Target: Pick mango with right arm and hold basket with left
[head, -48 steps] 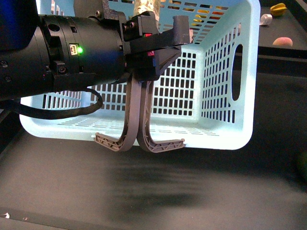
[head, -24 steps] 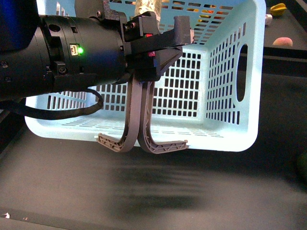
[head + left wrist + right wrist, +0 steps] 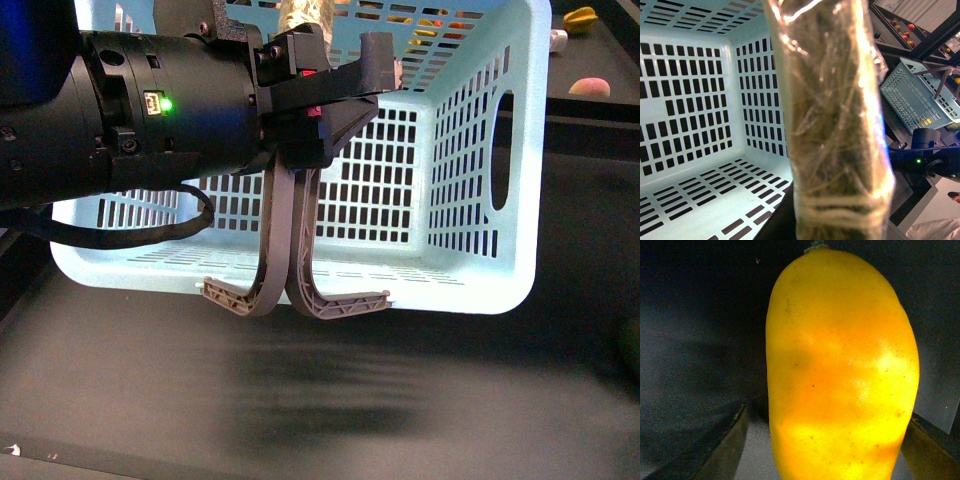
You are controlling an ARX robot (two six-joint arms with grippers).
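Two jobs at once here: your left gripper (image 3: 330,95) is clamped shut on both grey-brown handles (image 3: 290,250) of the basket (image 3: 470,290), which hangs tipped over the dark table (image 3: 120,400), so the hold half looks done. The mango (image 3: 840,360) sits deep between the jaws of your right gripper (image 3: 830,440). They are spread wide with a gap showing on one side, so nothing is gripped and the pick is the step in hand. Next, close squarely on the fruit's middle, gently since it's smooth, then lift.
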